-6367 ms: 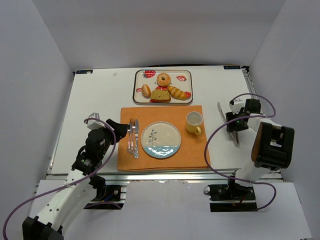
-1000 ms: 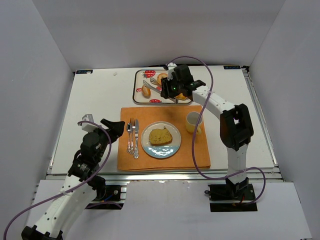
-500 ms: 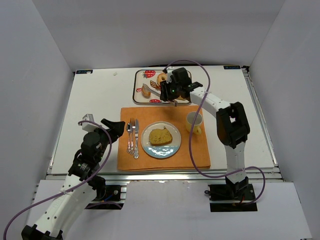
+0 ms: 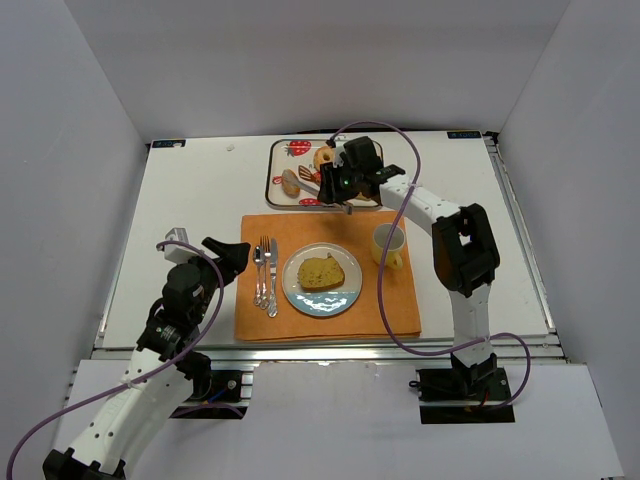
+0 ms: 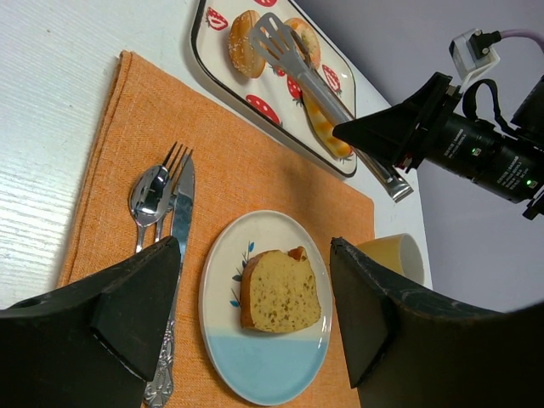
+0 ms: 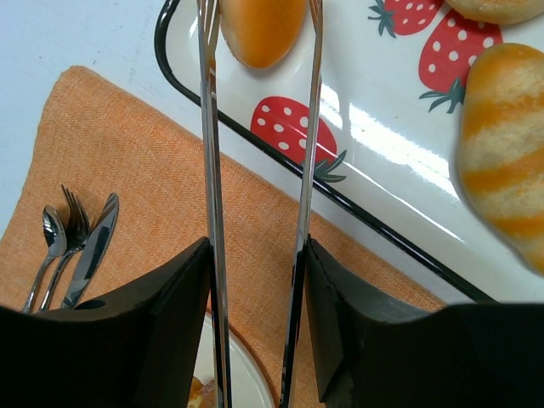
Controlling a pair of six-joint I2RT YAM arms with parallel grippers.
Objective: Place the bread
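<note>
My right tool [image 6: 255,331] is reaching out over the tray [image 6: 382,144] at the far side of the table [image 4: 190,200], and it is clamped on a pair of metal tongs [image 6: 211,212], one black finger pressing each arm. The tongs' arms stand apart, with the small roll [image 6: 259,25] at the tray's left end between them. Their tips run out of the wrist view, so I cannot tell whether they touch the roll. A striped roll [image 6: 501,144] lies further right on the same tray.

One slice of bread [image 4: 320,271] lies flat on the plate [image 4: 335,298], which sits in the middle of the orange placemat [image 4: 390,300]. The cup [image 4: 389,243] stands just beside the plate on its right, and the cutlery [image 4: 265,275] – spoon, fork and knife – lies side by side on its left.

My left tool [image 4: 228,253] hangs above the placemat's left edge, near the cutlery – fingers spread wide, holding nothing.
</note>
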